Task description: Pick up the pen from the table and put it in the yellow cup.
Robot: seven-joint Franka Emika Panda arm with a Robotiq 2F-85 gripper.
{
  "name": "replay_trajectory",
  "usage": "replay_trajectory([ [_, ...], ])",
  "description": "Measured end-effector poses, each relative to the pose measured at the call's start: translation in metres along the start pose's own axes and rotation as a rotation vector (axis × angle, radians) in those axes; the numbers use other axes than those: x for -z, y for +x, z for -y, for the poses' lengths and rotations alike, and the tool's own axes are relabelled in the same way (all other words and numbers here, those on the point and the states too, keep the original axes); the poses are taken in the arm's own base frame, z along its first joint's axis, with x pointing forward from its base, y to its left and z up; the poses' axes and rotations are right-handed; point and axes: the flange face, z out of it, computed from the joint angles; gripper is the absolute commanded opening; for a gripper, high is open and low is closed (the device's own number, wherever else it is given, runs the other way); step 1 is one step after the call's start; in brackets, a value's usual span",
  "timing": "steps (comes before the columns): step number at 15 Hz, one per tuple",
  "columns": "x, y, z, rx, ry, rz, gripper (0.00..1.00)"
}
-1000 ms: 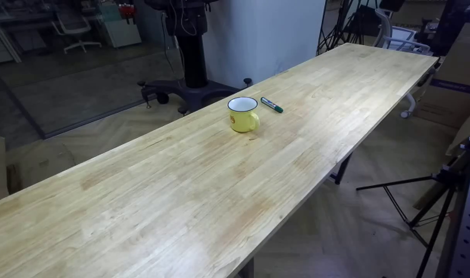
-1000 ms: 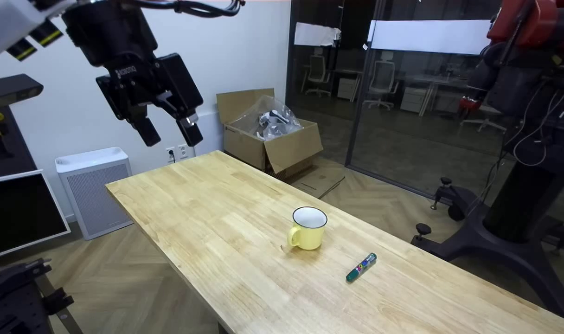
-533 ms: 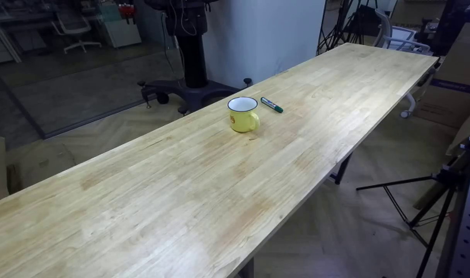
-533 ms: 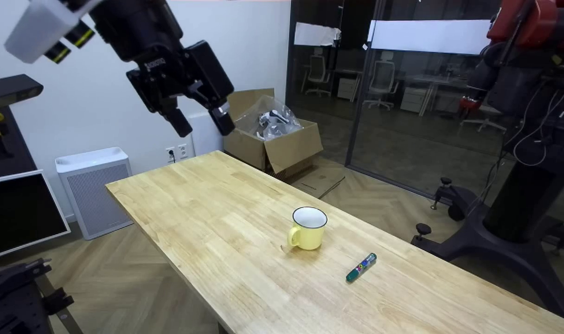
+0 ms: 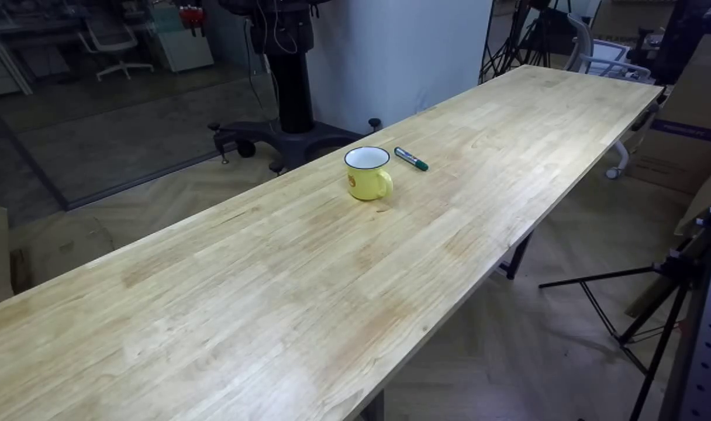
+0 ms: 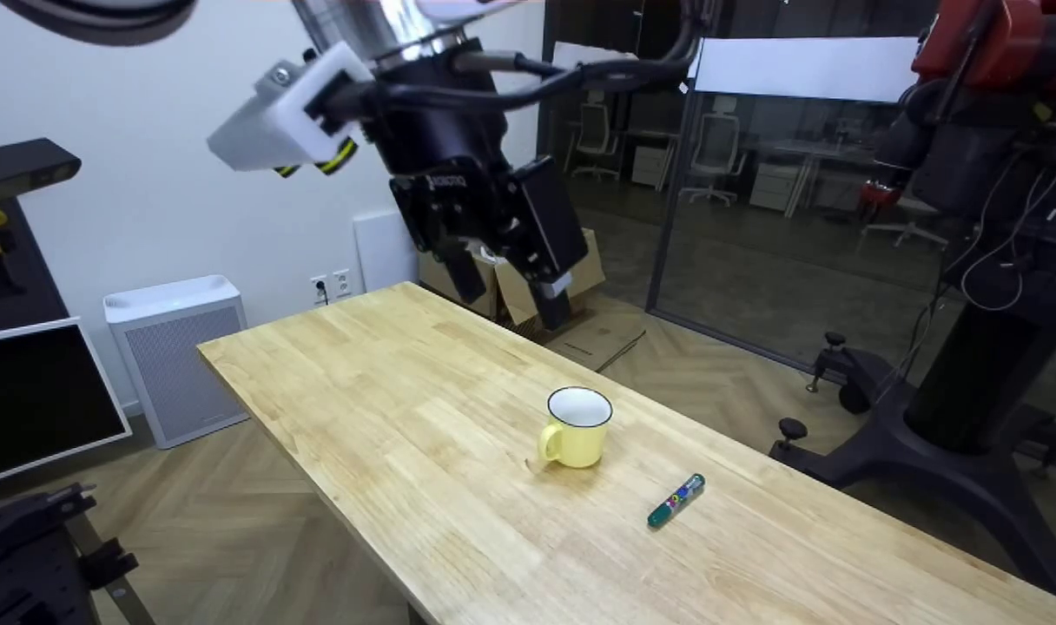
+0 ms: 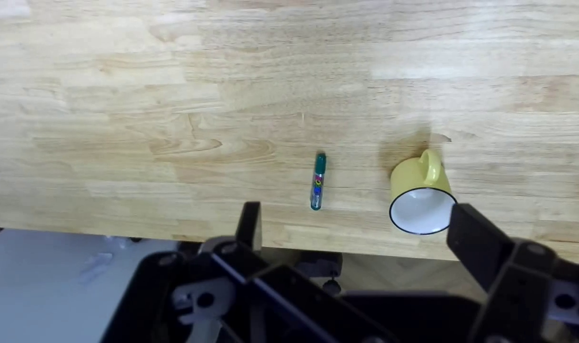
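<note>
- One yellow mug [image 5: 364,186] is standing upright on one butcher-block table [image 5: 309,263], its white interior showing, an orange print marking its side.
- One green-capped marker pen [image 7: 318,182] is lying on the table near the mug, bearing lettering too small to read.
- One cardboard box [image 6: 592,271] is standing well apart from the mug, largely hidden.
- One gripper [image 6: 510,299], lettered "ROBOTIQ", is hanging higher than the mug, two fingers [image 7: 247,224] spread.

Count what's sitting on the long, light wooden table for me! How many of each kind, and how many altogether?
Yellow mug with a white inside and dark rim: 1
Slim, green-capped marker pen: 1
Total on the table: 2
</note>
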Motion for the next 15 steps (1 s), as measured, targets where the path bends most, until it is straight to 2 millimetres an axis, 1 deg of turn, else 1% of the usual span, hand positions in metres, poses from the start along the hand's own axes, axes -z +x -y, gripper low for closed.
replay_trajectory([
  [3,-0.015,0.026,-0.002,-0.020,-0.001,0.024,1.00],
  [4,-0.018,0.032,-0.002,-0.021,-0.001,0.027,1.00],
  [6,-0.022,0.037,-0.003,-0.022,-0.001,0.031,1.00],
  [10,-0.024,0.037,-0.004,-0.031,0.007,0.039,1.00],
  [12,-0.033,0.045,-0.014,-0.065,0.024,0.066,1.00],
  [15,-0.057,0.074,-0.033,-0.111,0.031,0.138,1.00],
])
